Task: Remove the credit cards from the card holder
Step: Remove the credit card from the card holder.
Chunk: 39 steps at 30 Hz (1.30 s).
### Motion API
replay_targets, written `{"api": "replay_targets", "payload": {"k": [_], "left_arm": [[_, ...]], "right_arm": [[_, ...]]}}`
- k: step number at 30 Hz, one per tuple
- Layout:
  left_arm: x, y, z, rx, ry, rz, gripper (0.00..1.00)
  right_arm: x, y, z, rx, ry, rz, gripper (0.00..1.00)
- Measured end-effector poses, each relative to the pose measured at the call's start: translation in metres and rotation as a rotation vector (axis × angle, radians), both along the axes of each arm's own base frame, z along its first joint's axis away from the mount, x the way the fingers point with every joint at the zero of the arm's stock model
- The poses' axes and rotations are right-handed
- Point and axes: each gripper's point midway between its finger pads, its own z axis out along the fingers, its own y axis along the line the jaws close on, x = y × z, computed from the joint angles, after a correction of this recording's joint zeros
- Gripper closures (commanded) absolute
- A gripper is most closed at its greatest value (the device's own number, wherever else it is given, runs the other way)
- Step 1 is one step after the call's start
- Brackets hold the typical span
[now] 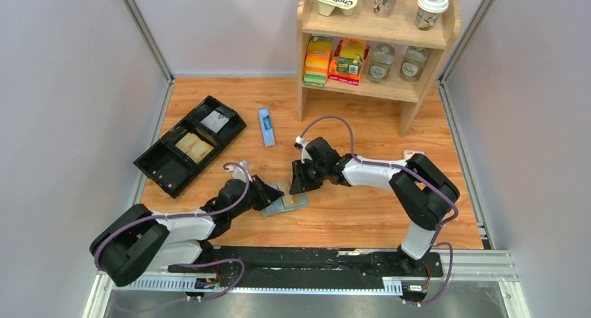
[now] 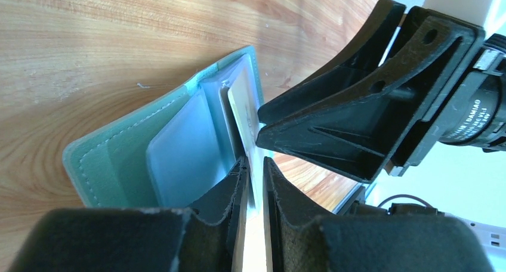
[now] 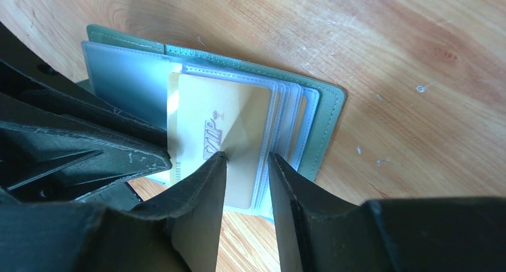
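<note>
Wooden desk [image 1: 362,217], near centre: we see the card holder [image 3: 325,120] open. Our left claw [image 2: 253,164] closes on one page by its edge; the right claw [image 3: 247,158], slightly parted, is over a credit card.

The card holder [image 1: 277,208] lies open on the bench [image 1: 362,213], near the front edge, between my two arms. A credit card [image 3: 221,123] lies among the pages on its right half. My left jaws come in from the left, and a page edge runs in between them. My right jaws come in from behind, tips over the card. Behind the card holder lies a box [image 1: 265,126]. Left of that sits a tray [image 1: 164,167], and at the back right stands a shelf unit [image 1: 304,60].
</note>
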Motion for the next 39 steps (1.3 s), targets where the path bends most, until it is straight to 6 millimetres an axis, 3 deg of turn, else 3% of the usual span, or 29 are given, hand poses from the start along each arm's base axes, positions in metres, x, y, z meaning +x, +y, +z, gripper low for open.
{"api": "replay_targets", "payload": {"k": [4, 10, 27, 39], "left_arm": [[0.000, -0.004, -0.007, 0.000, 0.014, -0.018, 0.80], [0.000, -0.009, -0.010, -0.014, 0.018, -0.036, 1.00], [-0.010, 0.019, 0.007, 0.008, 0.000, 0.047, 1.00], [-0.019, 0.038, -0.016, 0.072, 0.086, 0.110, 1.00]], "right_arm": [[0.001, 0.000, -0.001, 0.001, 0.003, -0.001, 0.62], [0.003, -0.003, -0.003, -0.007, 0.006, -0.011, 0.62], [0.005, 0.002, -0.010, 0.009, 0.077, -0.033, 0.72], [0.005, 0.002, -0.003, 0.006, 0.077, -0.031, 0.57]]}}
